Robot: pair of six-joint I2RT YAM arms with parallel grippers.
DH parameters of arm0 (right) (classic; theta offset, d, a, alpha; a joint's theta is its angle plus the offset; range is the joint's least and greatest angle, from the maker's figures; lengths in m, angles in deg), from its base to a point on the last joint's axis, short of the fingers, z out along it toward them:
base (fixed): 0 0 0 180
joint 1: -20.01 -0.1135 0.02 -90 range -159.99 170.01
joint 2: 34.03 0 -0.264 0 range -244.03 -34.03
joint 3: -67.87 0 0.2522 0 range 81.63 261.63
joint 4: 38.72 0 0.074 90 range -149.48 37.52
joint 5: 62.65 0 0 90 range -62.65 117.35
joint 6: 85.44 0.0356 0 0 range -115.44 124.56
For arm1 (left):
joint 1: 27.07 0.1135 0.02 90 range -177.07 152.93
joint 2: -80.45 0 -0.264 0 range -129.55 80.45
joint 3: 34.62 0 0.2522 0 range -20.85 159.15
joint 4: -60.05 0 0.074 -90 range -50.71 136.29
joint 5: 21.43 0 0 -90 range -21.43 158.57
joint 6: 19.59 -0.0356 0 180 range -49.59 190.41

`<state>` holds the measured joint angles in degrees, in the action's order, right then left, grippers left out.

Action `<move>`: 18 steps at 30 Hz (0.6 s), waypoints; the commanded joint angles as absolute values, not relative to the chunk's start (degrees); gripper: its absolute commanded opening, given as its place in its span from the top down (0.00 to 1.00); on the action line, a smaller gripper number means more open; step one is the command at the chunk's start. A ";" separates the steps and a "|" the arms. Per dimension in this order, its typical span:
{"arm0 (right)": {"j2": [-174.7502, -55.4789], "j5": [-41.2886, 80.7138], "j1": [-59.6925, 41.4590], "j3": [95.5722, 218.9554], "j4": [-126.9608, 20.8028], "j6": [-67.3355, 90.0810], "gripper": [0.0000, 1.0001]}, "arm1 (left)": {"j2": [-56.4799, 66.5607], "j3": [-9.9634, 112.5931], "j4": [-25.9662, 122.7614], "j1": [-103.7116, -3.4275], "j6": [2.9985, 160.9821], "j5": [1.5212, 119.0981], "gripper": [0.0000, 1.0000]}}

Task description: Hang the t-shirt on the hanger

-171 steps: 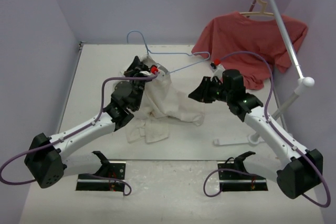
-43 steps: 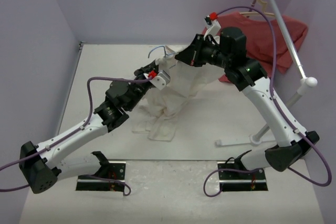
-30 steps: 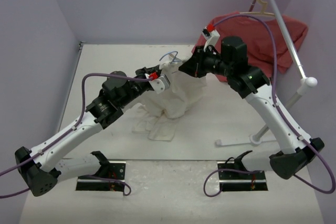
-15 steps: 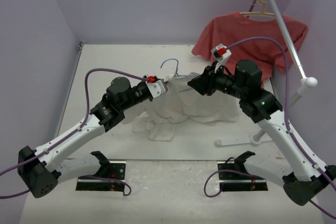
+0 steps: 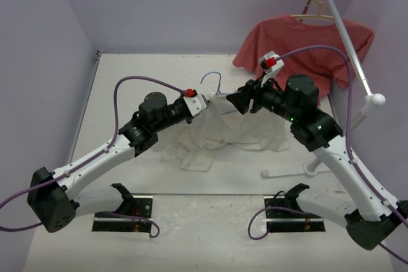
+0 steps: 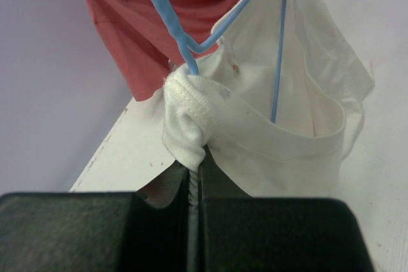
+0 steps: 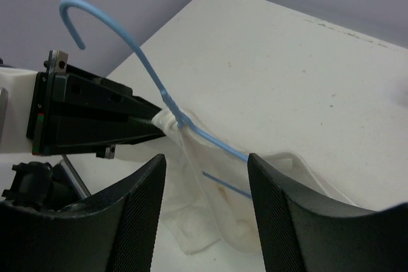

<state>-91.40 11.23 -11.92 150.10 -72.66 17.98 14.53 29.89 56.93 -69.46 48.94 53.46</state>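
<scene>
Left wrist view shows the left gripper (image 6: 191,171) pinched shut on the t-shirt (image 6: 299,113) collar, perhaps on the wire too, just under the hanger (image 6: 167,22) neck at centre frame, likely so the cloth cannot slip, while the right gripper (image 7: 205,164) stands apart and empty nearby.

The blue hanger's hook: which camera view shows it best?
Right wrist view: the hook of the hanger shows whole and large. The left wrist view shows only the twisted neck, with the hook cut off. The top view shows it small and distant.
</scene>
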 commanded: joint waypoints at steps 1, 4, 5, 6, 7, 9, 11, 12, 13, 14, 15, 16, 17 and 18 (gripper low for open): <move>-95.06 17.56 -14.66 155.12 -69.62 16.46 0.43 | 14.25 31.72 61.15 -68.99 50.90 51.40 1.00; -98.16 21.20 -16.93 158.45 -69.96 15.80 0.43 | 13.56 32.22 60.98 -68.99 51.24 50.08 1.00; -99.42 21.90 -17.67 158.91 -69.97 15.81 0.44 | 13.18 32.31 60.90 -68.99 51.48 49.87 1.00; -99.91 22.24 -18.10 159.29 -69.78 15.87 0.44 | 13.00 32.57 60.88 -68.99 51.58 49.72 1.00; -100.31 22.65 -18.45 159.37 -69.29 16.05 0.44 | 12.83 32.75 60.84 -68.99 51.64 49.52 1.00; -101.05 23.29 -18.83 159.40 -68.11 16.41 0.44 | 12.52 33.01 60.72 -68.99 51.69 48.92 1.00; -102.05 25.20 -19.14 159.74 -67.41 16.81 0.48 | 12.59 33.27 60.45 -68.99 51.98 48.31 1.00; -102.83 26.44 -19.27 160.11 -67.00 16.95 0.52 | 12.68 33.46 60.44 -68.99 52.30 47.67 1.00; -103.54 27.25 -19.36 160.12 -66.90 17.04 0.55 | 12.68 33.55 60.53 -68.99 52.56 47.48 1.00; -104.12 29.29 -19.61 160.44 -66.82 17.04 0.61 | 12.84 33.71 60.53 -69.07 52.73 47.23 1.00; -104.95 29.93 -19.63 160.55 -66.58 17.12 0.64 | 12.94 33.80 60.53 -69.08 52.90 47.14 1.00; -105.26 30.06 -19.70 160.48 -66.19 17.20 0.67 | 13.02 33.81 60.46 -69.08 52.99 47.20 1.00; -105.51 30.01 -19.72 160.34 -65.84 17.35 0.72 | 13.10 33.81 60.51 -69.02 53.07 47.28 1.00; -105.61 29.73 -19.83 160.14 -65.20 17.54 0.85 | 13.08 33.85 60.49 -68.99 53.21 47.67 1.00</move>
<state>-104.65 25.28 -19.59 158.25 -69.06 17.52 12.15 30.60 56.90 -69.44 51.43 49.42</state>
